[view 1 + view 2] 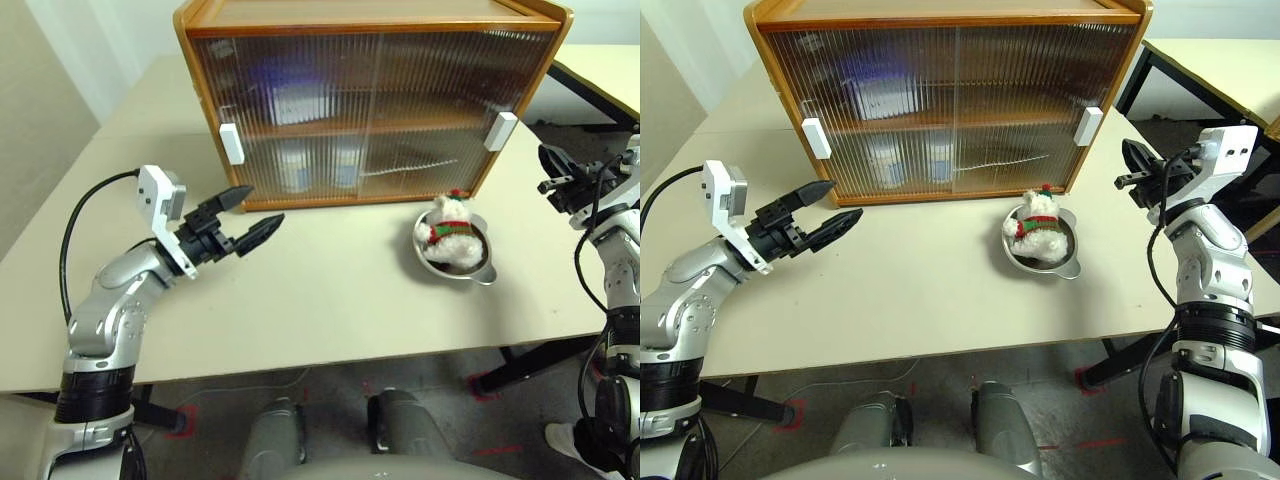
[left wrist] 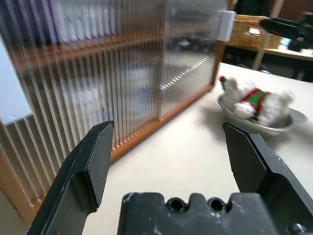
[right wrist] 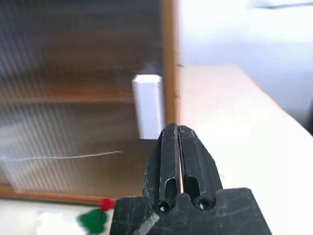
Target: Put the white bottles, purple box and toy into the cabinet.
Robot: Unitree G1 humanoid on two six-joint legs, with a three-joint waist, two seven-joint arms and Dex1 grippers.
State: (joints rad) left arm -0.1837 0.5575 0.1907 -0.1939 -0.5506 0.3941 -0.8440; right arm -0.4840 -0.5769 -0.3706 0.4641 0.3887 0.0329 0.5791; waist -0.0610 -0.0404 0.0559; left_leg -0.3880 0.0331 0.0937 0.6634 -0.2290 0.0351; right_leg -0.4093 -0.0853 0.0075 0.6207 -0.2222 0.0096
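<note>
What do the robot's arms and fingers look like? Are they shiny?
Yes, a bit. Both arms are made of smooth silver-grey metal segments with black rings at the joints. Each wrist carries a small white box, and a thin black cable loops out from it. The left gripper has two black, pointed fingers. The right gripper is black too, with grooved fingers.

One cabinet (image 1: 950, 95) with two white handles (image 1: 816, 138), two sliding doors and two shelves. Two white bottles (image 1: 885, 160) inside (blurred behind the ribbing), one purple box (image 1: 880, 90), one toy (image 1: 1040, 228), one bowl (image 1: 1068, 264).
</note>
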